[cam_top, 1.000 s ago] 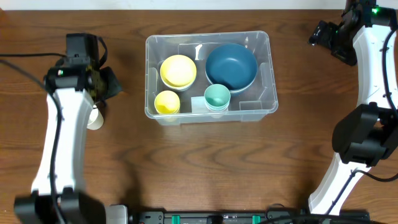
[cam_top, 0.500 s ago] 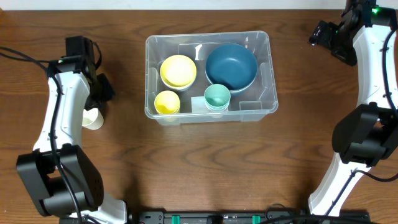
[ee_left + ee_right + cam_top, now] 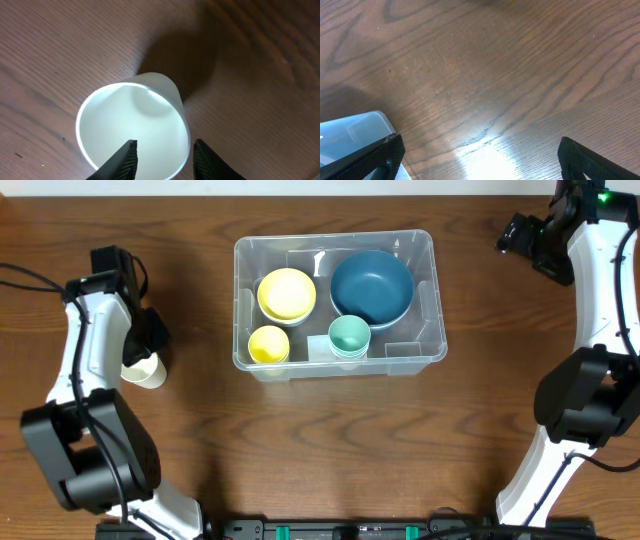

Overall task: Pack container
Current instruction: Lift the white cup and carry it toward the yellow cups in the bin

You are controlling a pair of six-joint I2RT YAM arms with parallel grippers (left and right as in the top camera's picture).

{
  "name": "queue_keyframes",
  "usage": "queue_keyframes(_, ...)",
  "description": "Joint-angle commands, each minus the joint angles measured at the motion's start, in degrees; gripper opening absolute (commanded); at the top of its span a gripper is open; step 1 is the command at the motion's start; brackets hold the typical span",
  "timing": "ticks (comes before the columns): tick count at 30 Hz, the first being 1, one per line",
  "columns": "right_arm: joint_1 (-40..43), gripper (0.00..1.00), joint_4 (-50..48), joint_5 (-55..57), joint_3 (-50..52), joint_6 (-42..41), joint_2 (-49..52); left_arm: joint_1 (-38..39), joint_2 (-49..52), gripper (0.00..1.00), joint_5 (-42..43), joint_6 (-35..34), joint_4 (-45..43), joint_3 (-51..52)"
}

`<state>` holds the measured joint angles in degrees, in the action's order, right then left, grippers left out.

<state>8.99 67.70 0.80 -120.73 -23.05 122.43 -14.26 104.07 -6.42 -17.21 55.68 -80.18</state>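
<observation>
Brown wooden table (image 3: 330, 445) bears the large clear rectangular plastic container (image 3: 332, 236) mid-surface toward its far edge, long axis left-right, rightward of the nearer left gripper (image 3: 163, 160), whose part-open jaws loosely straddle a white plastic cup's (image 3: 132, 125) rim; the right gripper (image 3: 482, 159) gapes empty.

A brown wooden table (image 3: 300, 430) with pronounced grain filled every view. A bright patch of reflected light (image 3: 487, 152) glared on its surface.
</observation>
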Motion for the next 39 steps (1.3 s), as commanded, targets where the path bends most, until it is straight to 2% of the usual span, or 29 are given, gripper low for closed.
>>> queue_keyframes(1, -0.15, 0.99, 0.0, -0.2, -0.26, -0.68, -0.15, -0.2, 2.43, 0.37, -0.72, 0.7, 0.33, -0.33)
queue_keyframes(8, -0.15, 0.99, 0.0, -0.2, -0.26, -0.68, -0.15, -0.2, 6.01, 0.37, -0.72, 0.68, 0.13, -0.28)
queue_keyframes(9, -0.15, 0.99, 0.0, -0.2, -0.26, -0.68, -0.15, -0.2, 6.47, 0.23, -0.72, 0.66, 0.11, -0.28)
queue_keyframes(11, -0.15, 0.99, 0.0, -0.2, -0.26, -0.68, -0.15, -0.2, 7.5, 0.06, -0.72, 0.63, 0.11, -0.28)
queue_keyframes(18, -0.15, 0.99, 0.0, -0.2, -0.26, -0.68, -0.15, -0.2, 8.41, 0.06, -0.46, 0.59, 0.17, -0.31)
queue_keyframes(25, -0.15, 0.99, 0.0, -0.2, -0.26, -0.68, -0.15, -0.11, 6.16, 0.06, 3.41, 0.63, 1.75, -1.27)
queue_keyframes(39, -0.15, 0.99, 0.0, -0.2, -0.26, -0.68, -0.15, 0.83, -13.05, 0.06, 7.37, 0.61, 2.64, -2.51)
